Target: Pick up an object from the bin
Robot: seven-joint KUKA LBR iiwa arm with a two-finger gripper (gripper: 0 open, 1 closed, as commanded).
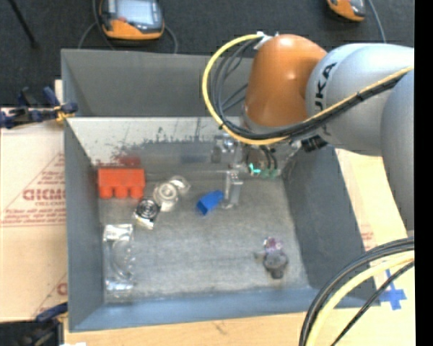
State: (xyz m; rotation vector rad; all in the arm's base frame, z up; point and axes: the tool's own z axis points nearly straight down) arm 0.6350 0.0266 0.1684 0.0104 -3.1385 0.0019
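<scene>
Metal jaws stand low over the middle of the bin floor, reaching down from the arm's orange wrist cover (pixel 281 78). Whether the jaws are open or closed cannot be told, and nothing is seen held between them. A small blue block (pixel 208 203) lies on the floor just beside their tip, on the side away from the arm; contact between the two cannot be confirmed. Further out on that side lies a clear round piece (pixel 172 192), and close to it, slightly nearer the front wall, a small black and silver round item (pixel 147 212). An orange block (pixel 120 182) with notches along its lower edge sits near the far wall, beyond the clear piece. A clear plastic piece (pixel 119 259) lies in the front corner on the same side, well apart from the jaws. A small grey and purple item (pixel 274 258) rests alone near the front wall, on the arm's side. The grey bin (pixel 130 85) carries dark marks on its far wall. A yellow cable (pixel 215 63) loops round the wrist cover.
</scene>
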